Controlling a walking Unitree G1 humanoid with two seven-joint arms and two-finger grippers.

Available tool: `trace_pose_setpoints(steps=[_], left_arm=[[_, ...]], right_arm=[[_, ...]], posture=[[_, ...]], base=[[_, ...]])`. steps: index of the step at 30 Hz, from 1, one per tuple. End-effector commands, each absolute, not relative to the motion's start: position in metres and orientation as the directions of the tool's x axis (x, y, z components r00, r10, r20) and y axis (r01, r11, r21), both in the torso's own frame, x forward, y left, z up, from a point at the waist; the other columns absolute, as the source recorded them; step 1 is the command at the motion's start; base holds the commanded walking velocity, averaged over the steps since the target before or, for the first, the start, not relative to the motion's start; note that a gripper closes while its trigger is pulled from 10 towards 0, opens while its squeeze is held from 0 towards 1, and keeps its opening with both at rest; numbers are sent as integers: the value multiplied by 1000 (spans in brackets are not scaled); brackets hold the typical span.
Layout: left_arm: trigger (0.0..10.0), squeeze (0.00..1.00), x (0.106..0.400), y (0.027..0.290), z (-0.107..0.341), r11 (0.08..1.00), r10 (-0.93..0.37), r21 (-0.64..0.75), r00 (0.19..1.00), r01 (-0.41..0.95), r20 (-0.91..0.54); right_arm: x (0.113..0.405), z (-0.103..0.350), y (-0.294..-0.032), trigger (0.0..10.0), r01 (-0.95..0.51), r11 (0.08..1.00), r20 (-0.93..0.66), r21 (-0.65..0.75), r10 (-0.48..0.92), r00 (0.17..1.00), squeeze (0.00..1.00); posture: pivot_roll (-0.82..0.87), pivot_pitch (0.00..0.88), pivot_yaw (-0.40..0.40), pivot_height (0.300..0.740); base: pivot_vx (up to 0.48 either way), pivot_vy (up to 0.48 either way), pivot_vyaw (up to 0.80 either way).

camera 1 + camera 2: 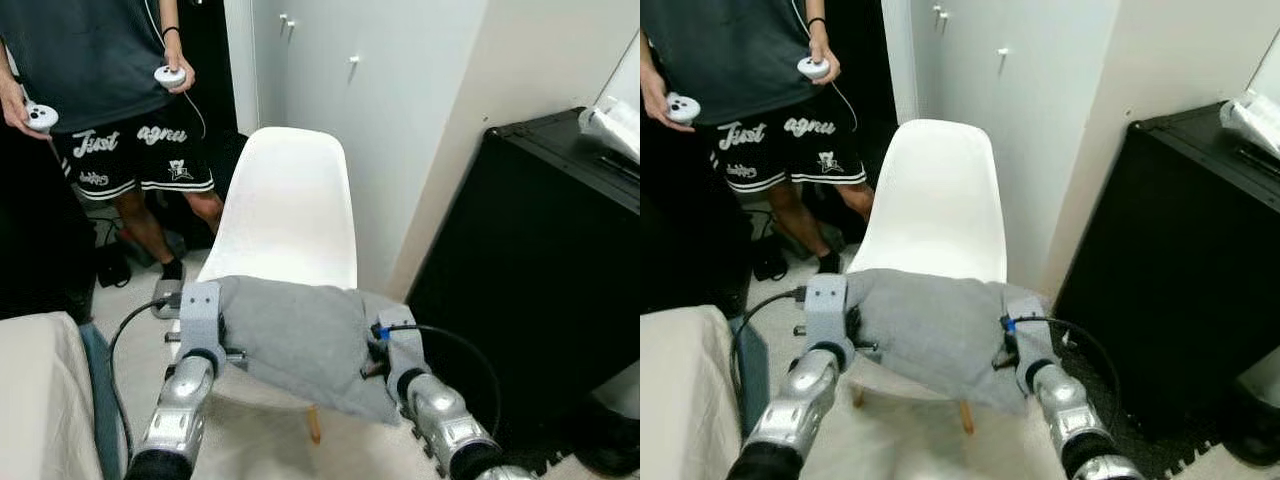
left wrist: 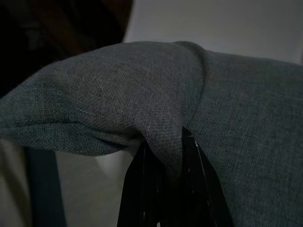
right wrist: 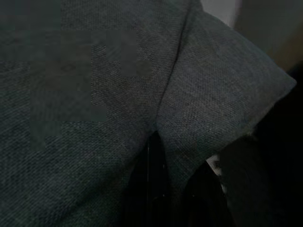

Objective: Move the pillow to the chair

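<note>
Pillow [image 1: 295,335] hangs over the near edge of the chair [image 1: 290,215]. Left end effector [image 2: 173,170] and right end effector [image 3: 163,161] each pinch its fabric.

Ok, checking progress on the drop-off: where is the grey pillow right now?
In the left eye view the grey pillow hangs centrally over the white chair seat, pinched by the left tool and right tool.

pillow [image 1: 300,335] grey | chair [image 1: 290,210] white | cabinet [image 1: 540,270] black

Pillow [image 1: 300,335] sits between the left gripper [image 2: 170,163] and right gripper [image 3: 163,156], chair [image 1: 290,215] just beyond them, person [image 1: 110,90] further off past the left gripper.
</note>
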State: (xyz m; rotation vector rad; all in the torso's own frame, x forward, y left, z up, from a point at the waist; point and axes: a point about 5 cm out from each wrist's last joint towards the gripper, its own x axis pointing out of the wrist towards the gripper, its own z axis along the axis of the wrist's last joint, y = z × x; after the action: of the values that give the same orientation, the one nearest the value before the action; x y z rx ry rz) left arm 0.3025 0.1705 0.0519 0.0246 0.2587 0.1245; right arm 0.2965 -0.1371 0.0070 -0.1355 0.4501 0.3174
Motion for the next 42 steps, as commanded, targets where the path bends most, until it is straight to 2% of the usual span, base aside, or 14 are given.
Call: trace_pose_setpoints(steps=[1, 5, 42], left_arm=[[10000, 0, 304, 171, 57, 992, 126, 44, 966, -119, -224], [10000, 0, 304, 171, 57, 992, 127, 44, 966, -120, -223], [10000, 0, 301, 175, 54, 990, 139, 49, 962, -131, -235]], right_arm=[[294, 4, -141, 10000, -330, 941, -462, -72, 262, 847, 0], [293, 4, -141, 10000, -332, 940, -463, -72, 264, 846, 0], [294, 4, -135, 10000, -333, 942, -468, -28, 282, 837, 0]], posture=[[-9, 68, -32, 740], [-8, 65, -33, 740], [-4, 42, -31, 740]], base=[[311, 0, 0], [307, 0, 0], [0, 0, 0]])
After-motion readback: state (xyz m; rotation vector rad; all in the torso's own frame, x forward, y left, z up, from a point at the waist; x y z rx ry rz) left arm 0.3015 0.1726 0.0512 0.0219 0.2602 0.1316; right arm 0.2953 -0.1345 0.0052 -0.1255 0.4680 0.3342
